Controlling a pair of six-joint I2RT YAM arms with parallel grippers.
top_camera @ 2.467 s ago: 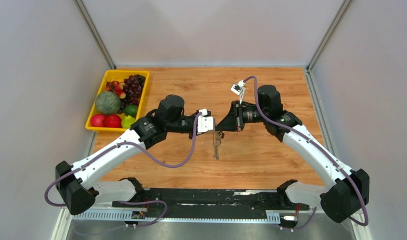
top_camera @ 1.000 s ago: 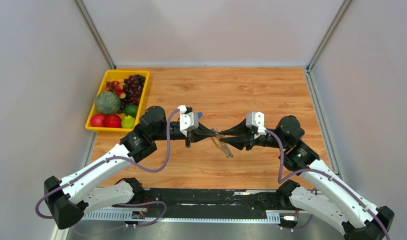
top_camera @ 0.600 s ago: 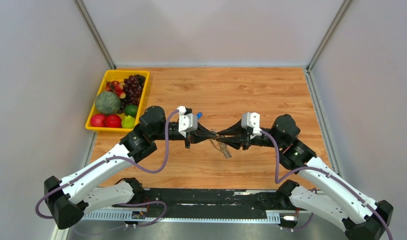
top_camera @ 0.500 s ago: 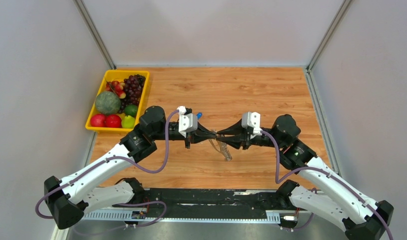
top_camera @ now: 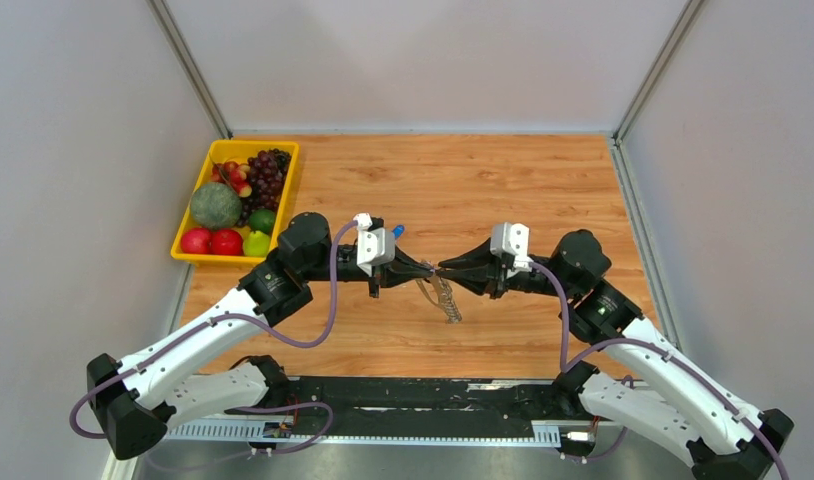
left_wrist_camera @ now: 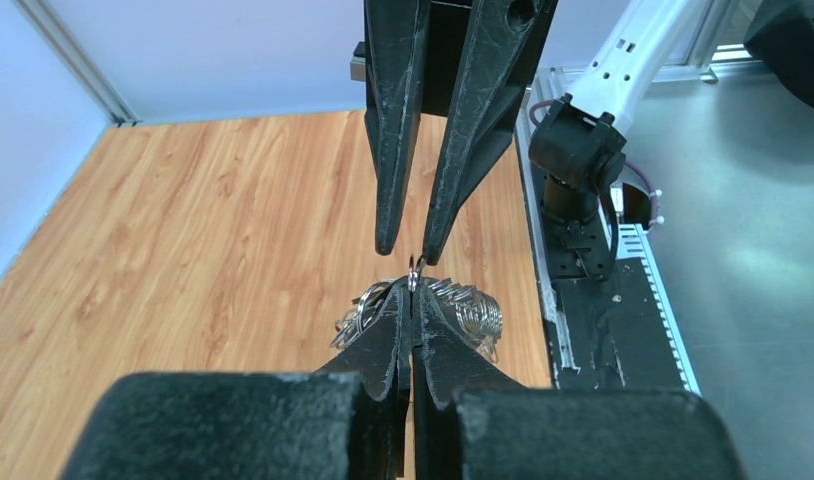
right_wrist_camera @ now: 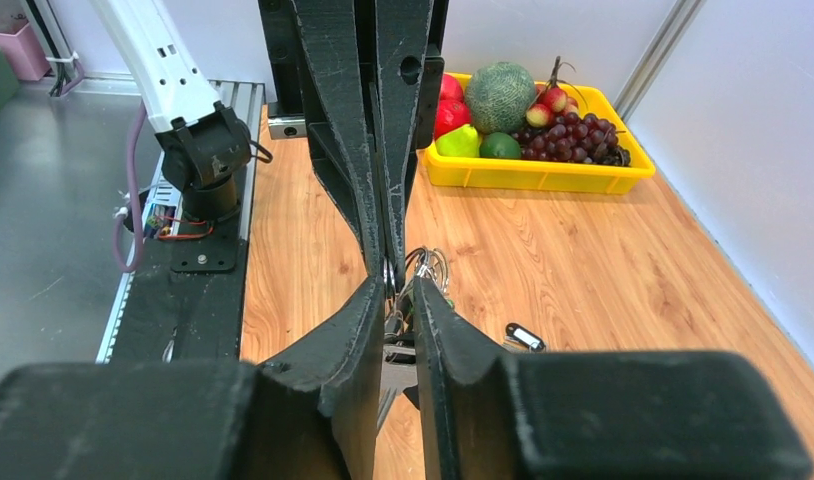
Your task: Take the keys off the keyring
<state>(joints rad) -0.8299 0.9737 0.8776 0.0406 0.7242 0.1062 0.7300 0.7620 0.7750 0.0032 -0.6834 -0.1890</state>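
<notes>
Both wrists show gap between right fingers (left_wrist_camera: 393,120) at keyring (left_wrist_camera: 461,300).

Wooden table (top_camera: 543,180) | yellow fruit tray (top_camera: 241,146) sat in its far-left corner | blue-headed key (top_camera: 397,231) lay on bare boards right of the tray | dark-headed key (right_wrist_camera: 524,337) lay well apart from the tray

Entry: legible text, labels, brands, numbers and signs: none found in any view. I read nothing on the black fingers of my left gripper (left_wrist_camera: 411,295) or my right gripper (right_wrist_camera: 398,290). The yellow crate (top_camera: 255,144) at the upper left of the top view carries no readable mark either.
</notes>
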